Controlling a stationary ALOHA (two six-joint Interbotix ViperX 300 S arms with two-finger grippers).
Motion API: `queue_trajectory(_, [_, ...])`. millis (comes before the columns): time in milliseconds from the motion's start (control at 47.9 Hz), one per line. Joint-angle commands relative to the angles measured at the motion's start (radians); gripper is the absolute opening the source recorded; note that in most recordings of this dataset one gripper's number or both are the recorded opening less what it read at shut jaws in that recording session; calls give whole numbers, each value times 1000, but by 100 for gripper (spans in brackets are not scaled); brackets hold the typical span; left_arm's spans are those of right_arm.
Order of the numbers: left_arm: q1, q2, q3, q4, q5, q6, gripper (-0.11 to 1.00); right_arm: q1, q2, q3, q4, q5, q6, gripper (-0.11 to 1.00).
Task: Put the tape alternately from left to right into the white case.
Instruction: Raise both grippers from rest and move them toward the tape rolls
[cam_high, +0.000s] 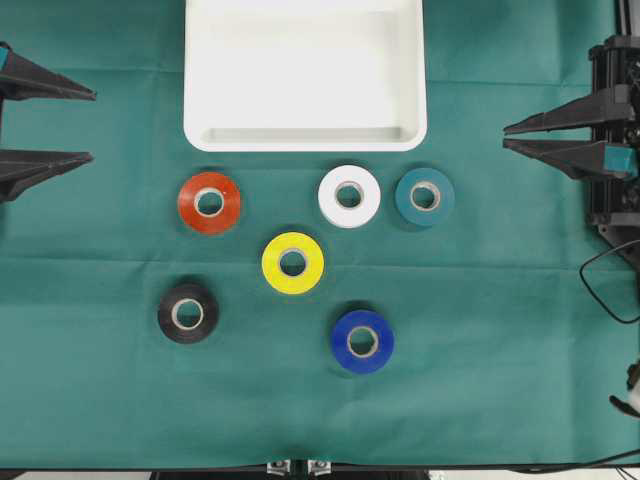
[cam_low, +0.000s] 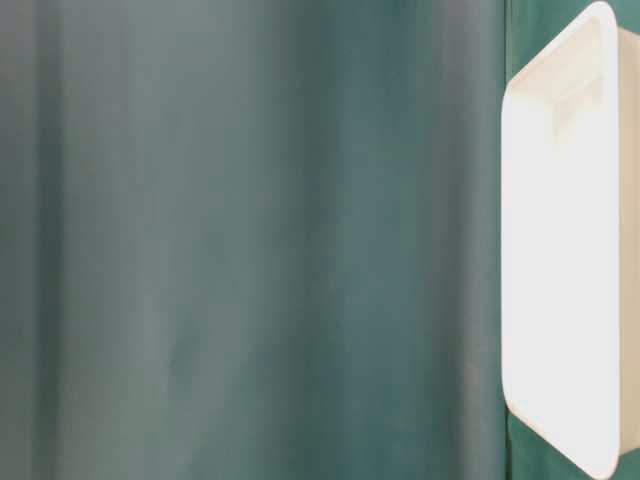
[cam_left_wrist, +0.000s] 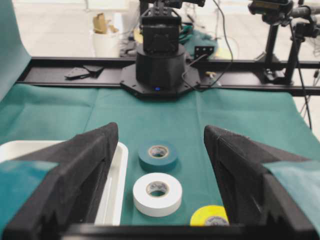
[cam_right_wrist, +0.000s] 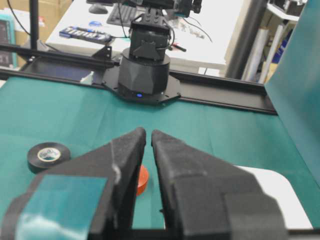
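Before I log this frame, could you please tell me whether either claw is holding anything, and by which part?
Nothing is held: the left claw stands open and empty, the right claw partly open and empty.

Overhead crops the top of the shallow white plastic tray (cam_high: 305, 75), plus most of both arms. Table-level view is mostly blurry green cloth (cam_low: 250, 240), tray overexposed. Between the left pincer's (cam_left_wrist: 161, 137) fingers, round yellow tape roll (cam_left_wrist: 210, 216) cut by the bottom edge. Orange-red tape roll (cam_right_wrist: 142, 180) mostly hidden behind the right pincer's (cam_right_wrist: 148, 136) fingers.
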Motion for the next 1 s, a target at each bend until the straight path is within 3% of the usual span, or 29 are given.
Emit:
queue_trajectory(0, [-3, 5, -2, -21, -8, 0, 24, -11, 8, -3, -3, -15, -9, 24])
queue_trajectory(42, [-5, 5, 5, -23, -8, -5, 22, -14, 6, 6, -5, -20, -9, 21])
queue_trajectory(167, [-5, 8, 18, -21, -6, -8, 0, -23, 2, 38, -6, -51, -9, 1])
queue_trajectory(313, [-5, 18, 25, -23, -5, -12, -10, -23, 2, 44, -8, -77, -9, 0])
queue_trajectory(814, [-5, 20, 21, -26, 25, -35, -10, -34, 34, 25, -3, -54, 2, 0])
queue_trajectory(980, [-5, 20, 9, -26, 49, -43, 4, -34, 60, -15, -3, 17, 43, 0])
